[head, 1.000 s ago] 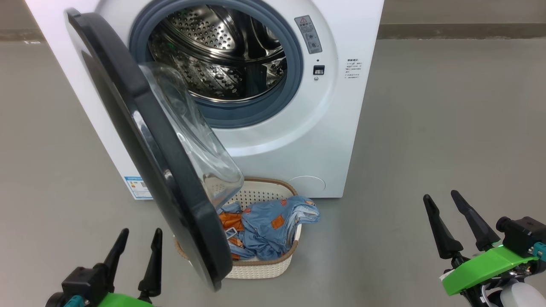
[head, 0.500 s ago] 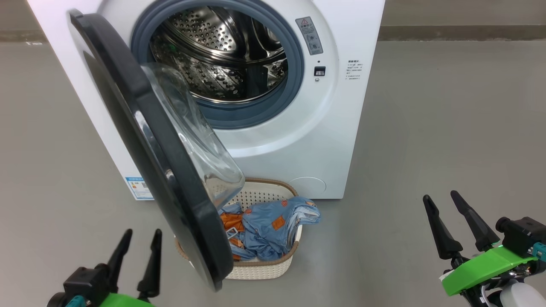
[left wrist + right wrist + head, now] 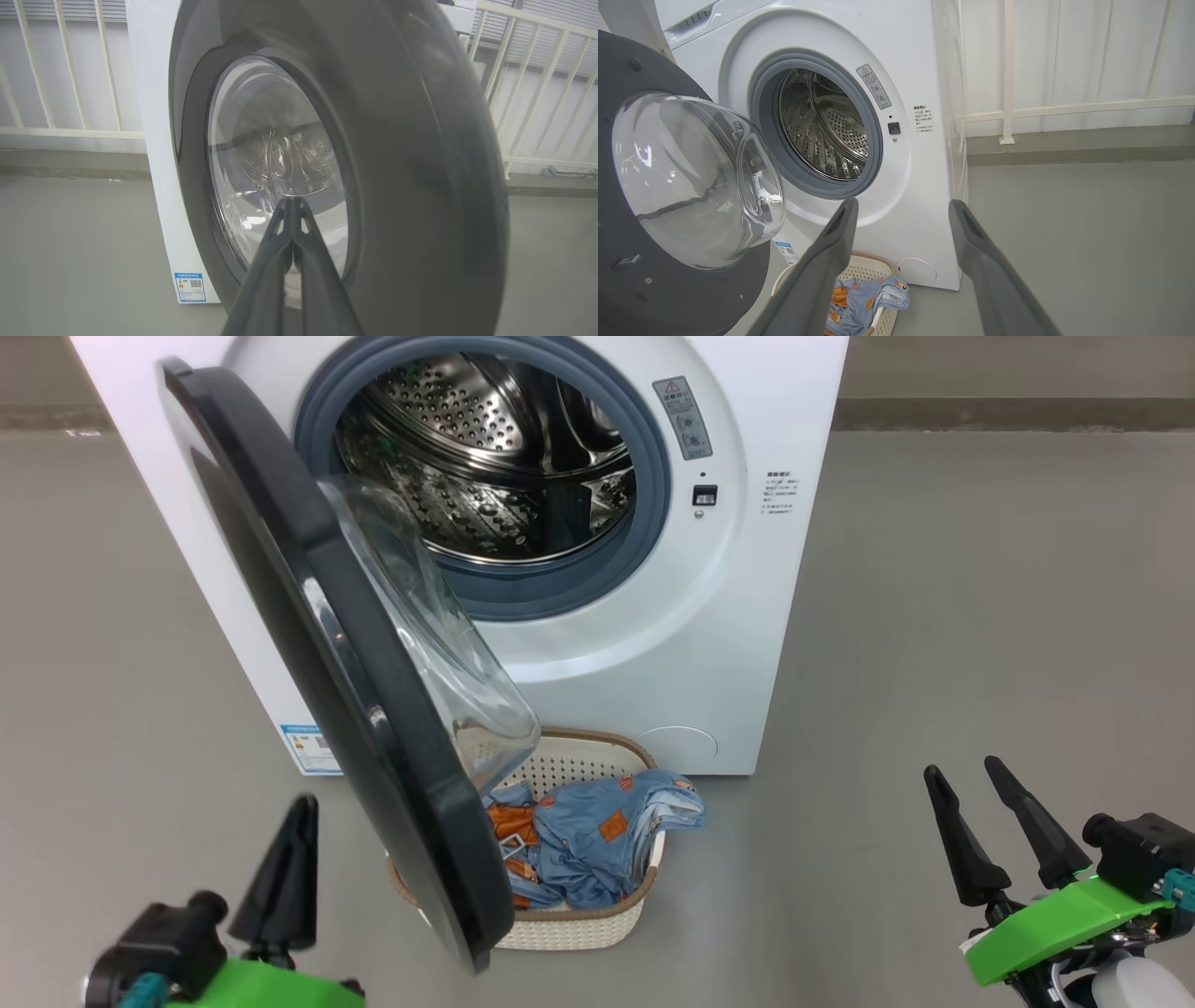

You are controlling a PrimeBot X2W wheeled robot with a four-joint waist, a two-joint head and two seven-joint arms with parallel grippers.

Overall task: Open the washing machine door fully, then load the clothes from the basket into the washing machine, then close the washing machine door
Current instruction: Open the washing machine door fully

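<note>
1. We are working on the first step. The washing machine door (image 3: 308, 616) is standing partly open, not fully, just ahead and to the right of our left gripper (image 3: 301, 812), its lower edge hanging over the basket (image 3: 560, 929).
2. Our left gripper is holding its fingers pressed together on nothing and pointing at the door's outer face. Our right gripper (image 3: 962, 770) is spreading its fingers, empty.
3. The clothes (image 3: 597, 835) are lying in the basket, well to the left of the right gripper and past the door from the left one. The washing machine (image 3: 709, 616) drum (image 3: 485, 457) is showing no clothes, so loading and closing are waiting.
4. Since half a second ago, the left fingers are closing from apart to together and the camera is shifting slightly. The door and the right gripper are looking unchanged.
</note>
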